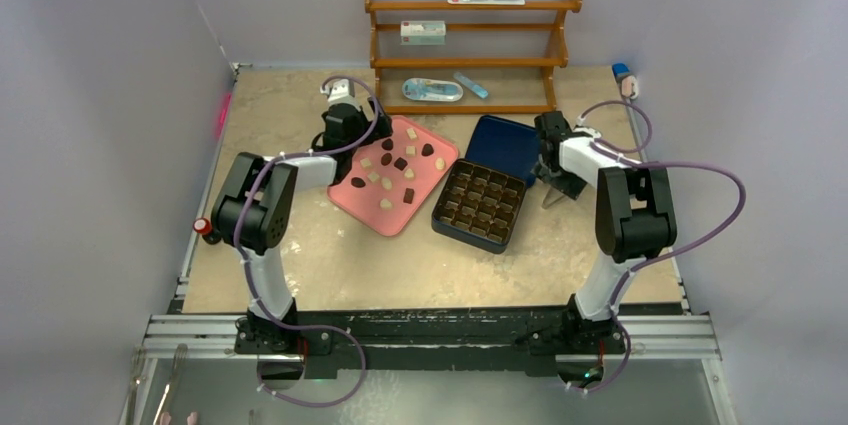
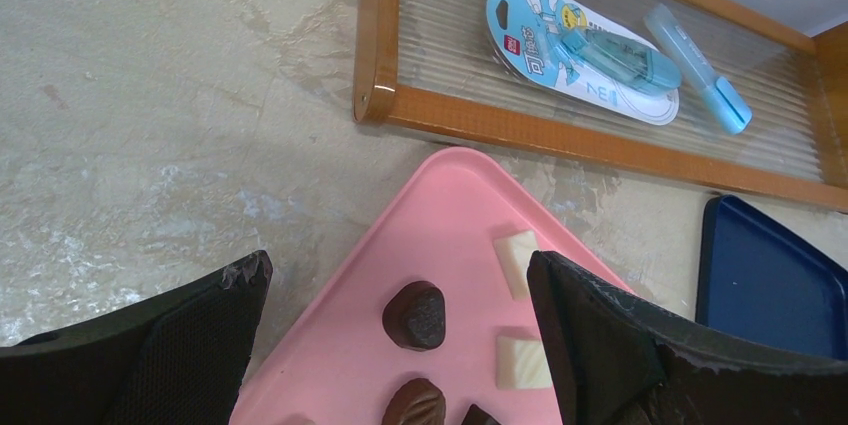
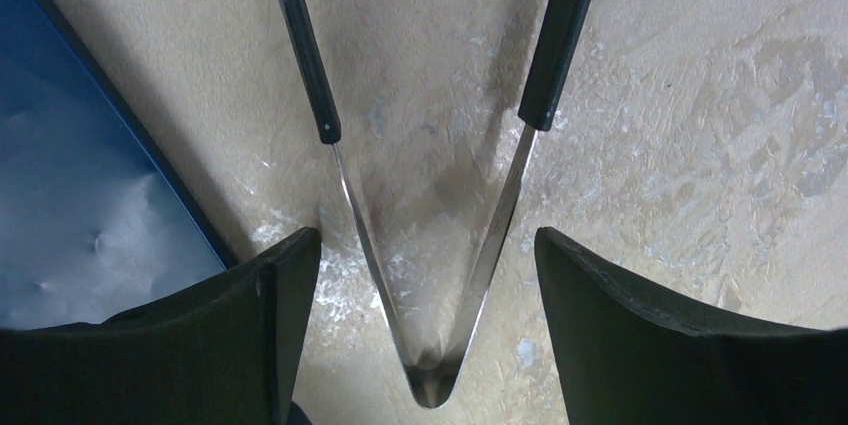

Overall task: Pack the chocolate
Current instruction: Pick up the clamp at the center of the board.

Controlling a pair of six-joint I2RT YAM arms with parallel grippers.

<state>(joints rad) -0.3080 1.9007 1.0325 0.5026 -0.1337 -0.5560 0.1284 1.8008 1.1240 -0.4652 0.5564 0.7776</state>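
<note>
Several pieces of chocolate (image 1: 400, 162), dark brown and cream-white, lie scattered on a pink tray (image 1: 352, 197). To its right stands a dark gridded box (image 1: 480, 205). My left gripper (image 2: 398, 267) hangs open over the tray's far corner, with a dark rounded piece (image 2: 415, 315) below the gap and a cream square (image 2: 517, 260) by the right finger. My right gripper (image 3: 425, 237) is open above metal tongs (image 3: 432, 385) that lie on the table right of the box. Their hinge end sits between the fingers, untouched.
A blue lid (image 1: 505, 145) lies behind the gridded box, next to my right gripper (image 1: 550, 170). A wooden shelf rack (image 1: 470, 40) at the back holds packaged items. Grey walls close in both sides of the table.
</note>
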